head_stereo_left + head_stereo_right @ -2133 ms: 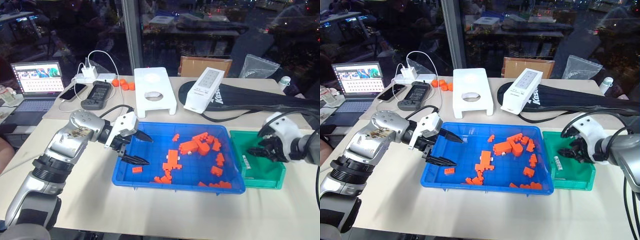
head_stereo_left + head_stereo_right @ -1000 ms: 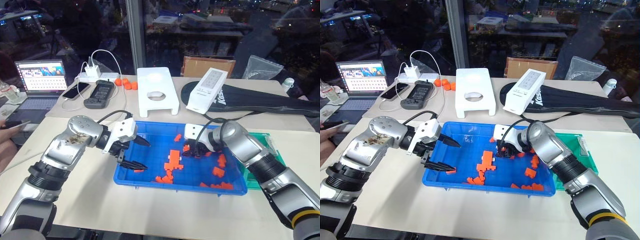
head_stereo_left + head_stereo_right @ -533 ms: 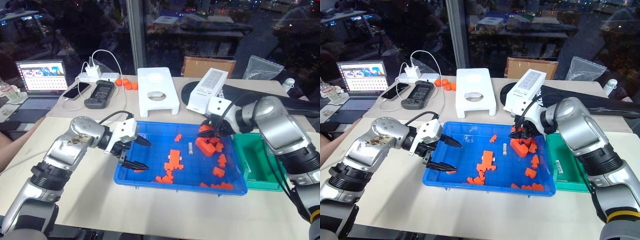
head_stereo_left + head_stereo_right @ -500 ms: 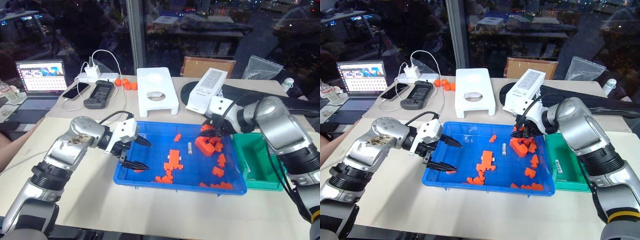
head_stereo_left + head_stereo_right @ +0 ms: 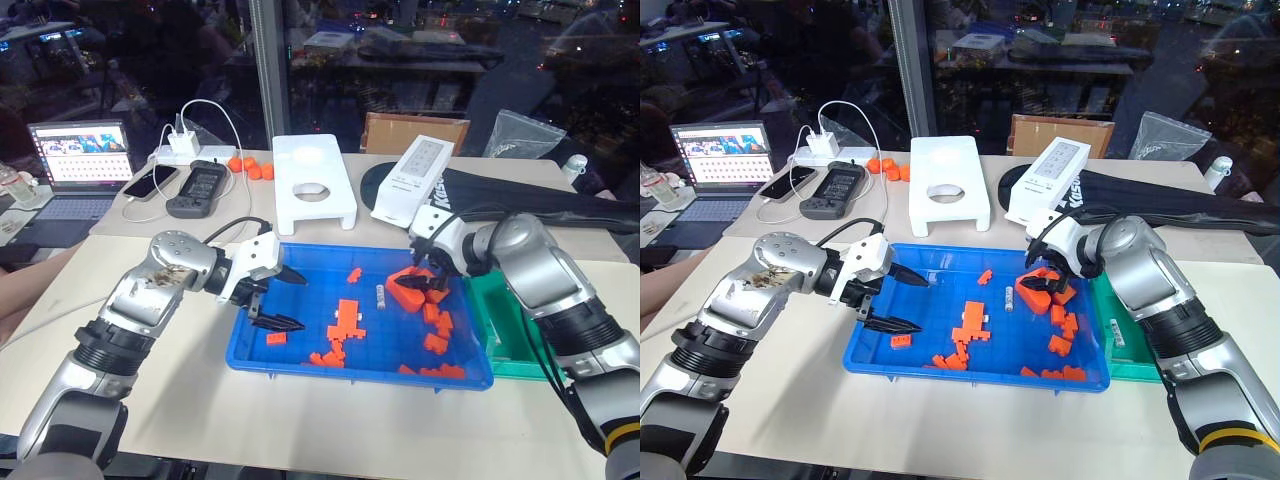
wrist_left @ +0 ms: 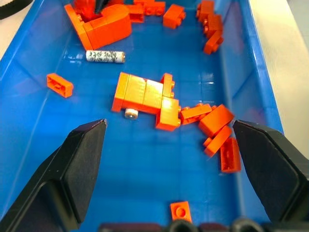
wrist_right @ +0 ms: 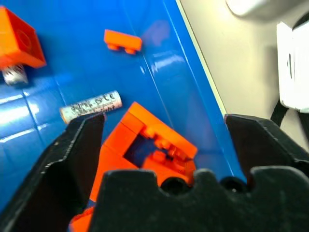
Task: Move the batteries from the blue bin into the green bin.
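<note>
Blue bin, table centre: battery lying near far rim among orange bricks. Green bin at its right edge. Right gripper spread over large brick; left gripper spread, empty.

Orange toy bricks lie scattered near a large orange block, while farther back on the pale counter sit an open laptop, a phone, a handheld device, a white stand, and a black bag.
</note>
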Controlling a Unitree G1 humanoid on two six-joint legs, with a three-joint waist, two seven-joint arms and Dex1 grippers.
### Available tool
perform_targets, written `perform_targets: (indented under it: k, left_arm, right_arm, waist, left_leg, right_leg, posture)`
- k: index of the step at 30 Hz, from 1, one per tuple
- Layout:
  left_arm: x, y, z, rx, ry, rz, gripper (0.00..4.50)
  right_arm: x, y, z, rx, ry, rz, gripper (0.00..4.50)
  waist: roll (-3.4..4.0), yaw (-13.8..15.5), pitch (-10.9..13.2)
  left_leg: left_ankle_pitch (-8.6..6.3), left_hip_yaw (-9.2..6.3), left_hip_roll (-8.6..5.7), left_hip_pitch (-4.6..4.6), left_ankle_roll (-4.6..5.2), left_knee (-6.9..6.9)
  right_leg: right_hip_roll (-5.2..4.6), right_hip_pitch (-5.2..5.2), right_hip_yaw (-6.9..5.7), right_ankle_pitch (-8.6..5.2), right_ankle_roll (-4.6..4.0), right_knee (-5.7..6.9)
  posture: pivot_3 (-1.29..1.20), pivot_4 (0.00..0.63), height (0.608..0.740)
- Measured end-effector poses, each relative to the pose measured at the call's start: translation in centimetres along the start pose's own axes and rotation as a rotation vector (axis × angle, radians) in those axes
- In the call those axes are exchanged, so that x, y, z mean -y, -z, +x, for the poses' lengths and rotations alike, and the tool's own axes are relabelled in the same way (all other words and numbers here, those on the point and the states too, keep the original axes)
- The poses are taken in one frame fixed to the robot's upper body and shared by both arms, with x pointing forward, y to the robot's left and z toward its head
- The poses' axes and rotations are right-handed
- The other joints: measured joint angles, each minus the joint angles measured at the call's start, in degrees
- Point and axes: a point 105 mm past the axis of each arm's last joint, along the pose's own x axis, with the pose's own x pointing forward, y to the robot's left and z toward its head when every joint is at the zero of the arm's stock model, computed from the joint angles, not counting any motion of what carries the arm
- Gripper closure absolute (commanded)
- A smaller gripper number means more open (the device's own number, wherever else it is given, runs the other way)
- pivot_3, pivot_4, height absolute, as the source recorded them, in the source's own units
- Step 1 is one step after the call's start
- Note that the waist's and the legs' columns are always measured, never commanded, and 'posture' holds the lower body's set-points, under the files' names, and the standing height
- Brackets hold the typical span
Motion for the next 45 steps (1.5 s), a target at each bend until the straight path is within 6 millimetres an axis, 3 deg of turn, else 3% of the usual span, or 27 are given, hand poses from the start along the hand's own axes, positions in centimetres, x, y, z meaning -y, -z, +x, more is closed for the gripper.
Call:
perform_targets:
  k: [3,8,10,14,20,30,35,39,42,45]
  left_arm:
    - [0.0,0.0,-0.1,-0.002,-0.002,0.001,0.00]
    - [0.0,0.0,-0.1,-0.004,0.000,0.003,0.00]
    - [0.0,0.0,-0.1,-0.003,-0.002,0.013,0.00]
    - [-0.1,0.0,-0.2,-0.003,-0.009,0.018,0.00]
    - [-0.2,-0.1,-0.2,-0.003,-0.019,0.022,0.00]
    - [0.3,0.1,-0.4,-0.011,-0.054,0.019,0.00]
    - [0.4,0.3,-0.8,-0.019,-0.078,0.015,0.00]
    - [0.3,0.3,-0.8,-0.019,-0.082,0.017,0.00]
    - [0.3,0.3,-0.8,-0.017,-0.085,0.017,0.00]
    - [0.3,0.2,-0.7,-0.014,-0.085,0.018,0.00]
  right_arm:
    - [-1.0,-1.6,-0.7,0.048,-0.043,-0.002,0.04]
    - [-4.2,-3.2,-1.2,0.096,-0.190,0.006,0.04]
    - [-5.0,-2.9,-0.7,0.088,-0.213,0.012,0.04]
    - [-6.0,-0.3,1.5,0.010,-0.236,0.048,0.04]
    - [-5.7,1.4,3.6,-0.039,-0.254,-0.013,0.04]
    - [-3.4,1.5,6.2,-0.090,-0.291,-0.183,0.04]
    - [-2.8,2.0,6.1,-0.118,-0.314,-0.204,0.04]
    - [-2.9,2.1,6.2,-0.132,-0.344,-0.199,0.99]
    - [-3.1,2.0,6.2,-0.132,-0.362,-0.201,1.95]
    - [-3.1,1.9,6.2,-0.129,-0.359,-0.199,1.95]
  waist:
    - [0.00,0.00,0.00]
    - [0.00,0.00,0.00]
    - [0.00,0.00,0.00]
    - [-0.01,0.00,0.00]
    - [-0.01,-0.13,0.00]
    - [-0.01,-0.10,0.00]
    - [-0.01,0.02,-0.01]
    - [-0.01,-0.06,-0.01]
    - [-0.01,-0.08,-0.01]
    - [-0.01,-0.13,-0.01]
  left_leg:
    - [0.00,0.00,0.01,0.01,0.00,0.00]
    - [0.00,0.00,0.00,0.01,0.00,0.00]
    - [0.00,0.00,0.00,0.02,0.00,0.02]
    - [0.00,0.00,0.00,0.01,0.00,0.04]
    - [0.00,0.00,0.00,0.02,0.00,0.03]
    - [0.00,0.00,0.00,0.03,0.00,0.03]
    - [0.00,0.00,0.01,0.13,0.00,0.03]
    - [0.00,0.00,0.01,0.17,0.00,0.03]
    - [0.00,0.00,0.01,0.16,0.00,0.03]
    - [0.00,0.00,0.01,0.16,0.00,0.02]
  right_leg:
    - [0.00,0.01,0.00,0.00,0.00,0.00]
    - [0.00,0.02,0.00,-0.01,0.01,0.01]
    - [0.00,0.03,0.00,-0.01,0.01,0.00]
    - [0.00,0.01,0.00,-0.03,0.05,0.00]
    - [0.01,0.00,0.00,-0.02,0.04,0.02]
    - [0.01,0.03,0.00,0.00,0.00,0.00]
    - [0.01,0.13,-0.01,0.00,-0.01,0.01]
    - [0.01,0.15,-0.01,0.00,-0.01,0.03]
    - [0.01,0.15,-0.01,0.00,0.00,0.05]
    - [0.02,0.14,-0.01,0.00,-0.01,0.06]
  posture:
    - [0.00,0.150,0.731]
    - [0.00,0.150,0.731]
    - [0.00,0.150,0.731]
    - [0.00,0.150,0.731]
    - [0.00,0.150,0.731]
    - [0.00,0.150,0.731]
    - [0.00,0.150,0.731]
    - [0.00,0.150,0.731]
    - [0.00,0.150,0.731]
    - [0.00,0.150,0.731]
